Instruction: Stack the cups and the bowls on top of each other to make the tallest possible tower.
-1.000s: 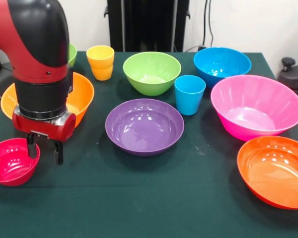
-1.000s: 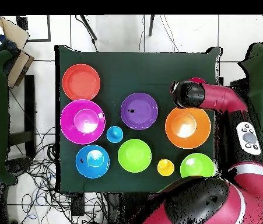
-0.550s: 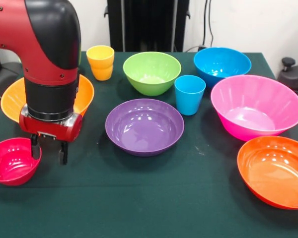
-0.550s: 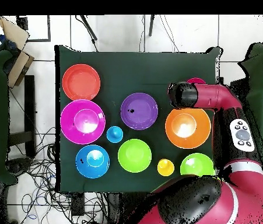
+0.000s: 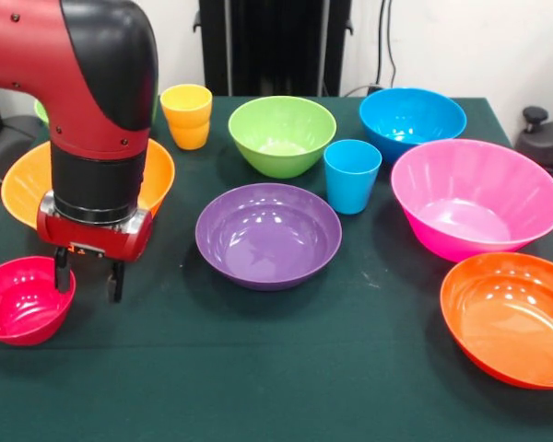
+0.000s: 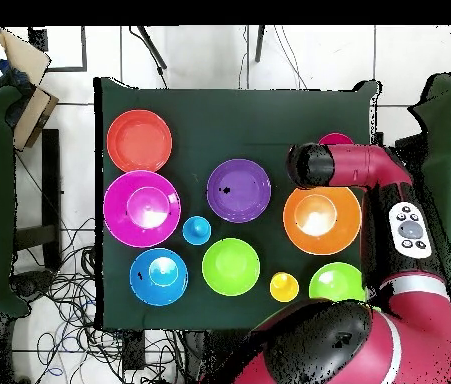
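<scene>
Colour rundown from my feed: the worktop (image 5: pixel 258 368) is dark green cloth. At lower left I've got a small crimson bowl (image 5: pixel 18 299), above it a yellow-orange bowl (image 5: pixel 152 175), and a yellow-orange cup (image 5: pixel 187 116) near the top. Centre is a purple bowl (image 5: pixel 268 234), with a lime green bowl (image 5: pixel 282 134) above it. The light blue cup (image 5: pixel 352 175) sits below a deeper blue bowl (image 5: pixel 412 120). Right side: pink bowl (image 5: pixel 476 197), then a red-orange bowl (image 5: pixel 509 318) in the lower right. The arm (image 5: pixel 83 92) is red and black.

Purple bowl (image 6: pixel 238 189) centre of green table (image 6: pixel 269 110), red-orange bowl (image 6: pixel 139 140) at ten o'clock, large orange bowl (image 6: pixel 321 219) at four, arm's black wrist (image 6: pixel 307 164) just above the large orange one.
</scene>
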`<action>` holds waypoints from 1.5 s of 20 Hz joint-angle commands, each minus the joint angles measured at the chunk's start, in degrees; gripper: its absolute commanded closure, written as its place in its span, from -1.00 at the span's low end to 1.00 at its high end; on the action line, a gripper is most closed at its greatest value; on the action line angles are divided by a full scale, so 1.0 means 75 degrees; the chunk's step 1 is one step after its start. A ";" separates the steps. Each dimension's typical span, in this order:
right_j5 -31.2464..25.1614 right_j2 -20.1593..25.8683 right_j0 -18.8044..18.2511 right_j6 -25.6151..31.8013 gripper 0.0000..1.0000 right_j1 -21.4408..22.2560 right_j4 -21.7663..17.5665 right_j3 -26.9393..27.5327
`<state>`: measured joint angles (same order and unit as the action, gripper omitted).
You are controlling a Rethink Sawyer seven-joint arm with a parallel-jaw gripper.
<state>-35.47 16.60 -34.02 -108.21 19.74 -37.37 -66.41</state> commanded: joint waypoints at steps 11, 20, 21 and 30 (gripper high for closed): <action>0.0210 -0.0810 0.0901 0.0164 -1.00 0.0611 -0.0525 -0.0408; 0.1101 -0.1397 0.1331 -0.0570 -1.00 0.0143 -0.0655 -0.0358; 0.1185 -0.1474 0.1368 -0.0620 -1.00 0.0105 -0.0634 -0.0364; 0.2078 -0.1695 0.1302 -0.0655 -1.00 -0.0475 -0.0278 -0.0303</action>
<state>-23.61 3.15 -25.41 -108.21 21.04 -37.48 -66.63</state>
